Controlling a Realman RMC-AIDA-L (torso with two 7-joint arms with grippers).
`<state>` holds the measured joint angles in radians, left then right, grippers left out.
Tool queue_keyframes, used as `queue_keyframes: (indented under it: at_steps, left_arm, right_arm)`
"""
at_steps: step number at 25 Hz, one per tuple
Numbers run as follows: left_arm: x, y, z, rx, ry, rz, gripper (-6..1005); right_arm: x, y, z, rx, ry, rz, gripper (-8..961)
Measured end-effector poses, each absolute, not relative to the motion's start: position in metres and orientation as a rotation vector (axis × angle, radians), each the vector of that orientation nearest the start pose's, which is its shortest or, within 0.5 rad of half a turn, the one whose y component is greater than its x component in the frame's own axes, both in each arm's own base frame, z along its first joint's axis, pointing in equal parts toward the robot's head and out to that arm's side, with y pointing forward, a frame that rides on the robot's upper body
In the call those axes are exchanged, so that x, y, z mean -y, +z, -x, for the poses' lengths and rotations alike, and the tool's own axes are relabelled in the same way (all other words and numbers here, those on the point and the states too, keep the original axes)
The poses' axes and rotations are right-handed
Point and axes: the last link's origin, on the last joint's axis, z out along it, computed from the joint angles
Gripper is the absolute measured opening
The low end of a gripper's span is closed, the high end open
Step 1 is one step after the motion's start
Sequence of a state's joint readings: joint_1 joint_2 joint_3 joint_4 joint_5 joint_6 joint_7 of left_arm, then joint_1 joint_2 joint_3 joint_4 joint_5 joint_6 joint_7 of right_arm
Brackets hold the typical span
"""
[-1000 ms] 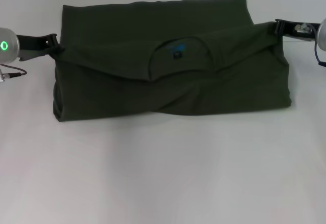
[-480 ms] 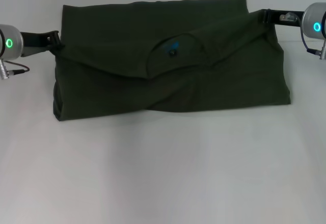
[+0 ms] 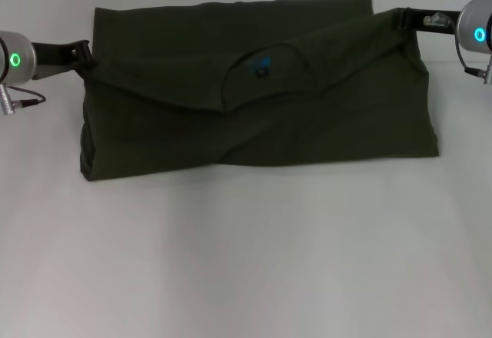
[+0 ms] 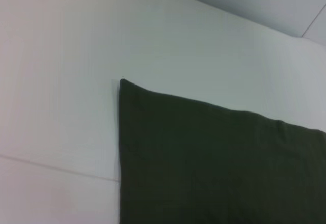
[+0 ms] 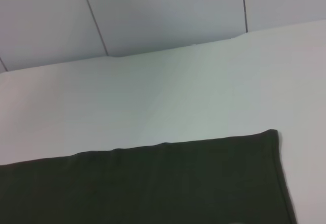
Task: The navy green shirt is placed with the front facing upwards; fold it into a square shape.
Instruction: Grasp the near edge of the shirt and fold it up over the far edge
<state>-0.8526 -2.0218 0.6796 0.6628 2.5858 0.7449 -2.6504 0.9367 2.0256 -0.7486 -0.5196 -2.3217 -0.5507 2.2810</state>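
The navy green shirt (image 3: 254, 100) lies across the far half of the white desk (image 3: 246, 261), already folded once into a wide band. The collar and its small blue label (image 3: 263, 65) face up near the middle of the upper layer.

At the left end, the left gripper (image 3: 83, 50) is at the corner of the lifted upper layer. Its fingers seem to be closed on the fabric there, because the cloth rises toward them in a tight ridge. The left wrist view shows only a flat corner of the shirt on the desk and not the fingers.

In the middle, the upper layer sags and makes slanted wrinkles under the collar. I judge this to be the main risk: if the two arms do not pull apart evenly, the slack stays and the fold sets down crooked, so the result will not be square.

At the right end, the right gripper (image 3: 401, 19) pinches the other corner in the same way, with its fingers closed on the cloth as far as I can see. This side stands a little higher and farther back than the left. If that difference remains when the layer is carried over, its edge may land at an angle to the layer below. A thin pinch can also slip out during the carry, and one corner would drop early.
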Motion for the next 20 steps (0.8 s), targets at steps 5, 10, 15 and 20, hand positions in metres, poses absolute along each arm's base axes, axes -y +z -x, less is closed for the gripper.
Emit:
queue_keyframes:
  at_steps: [5, 10, 15, 20]
  left_arm:
    - [-0.481, 0.060, 0.255, 1.422, -0.364, 1.734, 6]
    - [-0.482, 0.058, 0.254, 1.408, -0.360, 1.735, 8]
    - [-0.483, 0.057, 0.254, 1.384, -0.355, 1.744, 10]
    - [-0.483, 0.054, 0.254, 1.387, -0.355, 1.743, 12]
  right_arm:
    - [-0.505, 0.038, -0.217, -1.135, 0.412, 1.871, 92]
    - [-0.504, 0.031, -0.215, -1.118, 0.379, 1.901, 96]
    - [-0.501, 0.026, -0.222, -1.137, 0.361, 1.898, 100]
    - [-0.500, 0.029, -0.231, -1.153, 0.345, 1.876, 104]
